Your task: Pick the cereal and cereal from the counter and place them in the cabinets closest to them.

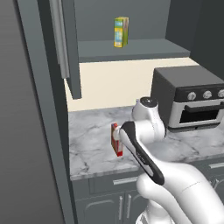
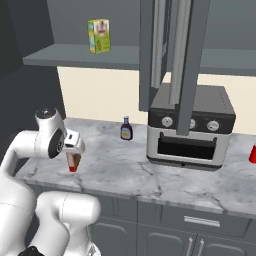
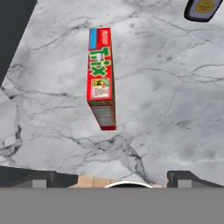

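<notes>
A slim red cereal box with a "Trix" front stands upright on the pale marble counter, seen from above in the hand view. It also stands near the counter's left end, partly behind my arm, and directly under my hand. My gripper hangs open just above the box, pointing down and touching nothing. In the hand view its dark fingertips sit wide apart at the bottom, and the gripper holds nothing. The dark grey wall cabinet overhead is open, showing its grey shelf.
A yellow-green carton stands on the cabinet shelf. A toaster oven sits to the right on the counter, with a small dark bottle beside it. Open cabinet doors hang overhead. A small red can sits far right.
</notes>
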